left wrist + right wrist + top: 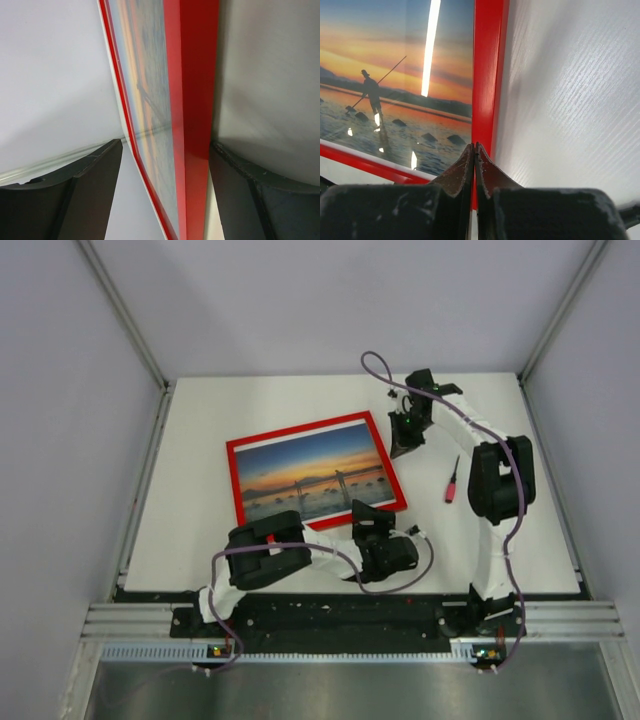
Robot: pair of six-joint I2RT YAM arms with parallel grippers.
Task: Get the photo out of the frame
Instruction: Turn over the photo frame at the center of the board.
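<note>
Straddling the frame (300, 428) at its near right corner, the left pincer (362, 512) stands spread, a dark finger (95, 190) on each side of the red rail. Whether either pad presses on it cannot be told. The right pincer (405, 443) is pressed together on nothing, its tip at the rail's outer edge about halfway along the right side.

The frame sits askew on the white tabletop (200, 540), left of centre. The photo (310, 475) is inside it, face up under a glossy pane that mirrors a bright strip of light.

A small screwdriver (452, 480) with a pink handle lies right of the frame, apart from it and just beside the right arm's black elbow. Purple cables (372, 368) loop along both white-wrapped arms. Pale walls (60, 390) close in the tabletop on three sides, and a ribbed aluminium rail (130, 620) runs along the near edge by the arm bases.

The frame is thin, flat-faced and bright red, smooth with a slight sheen. The print shows an orange-and-blue sunset over water, a dark figure with a pole and low rocks. Seen close, the tabletop has a fine grain-like texture. The pincer fingers are matte black, scuffed, and curve to thin tips.
</note>
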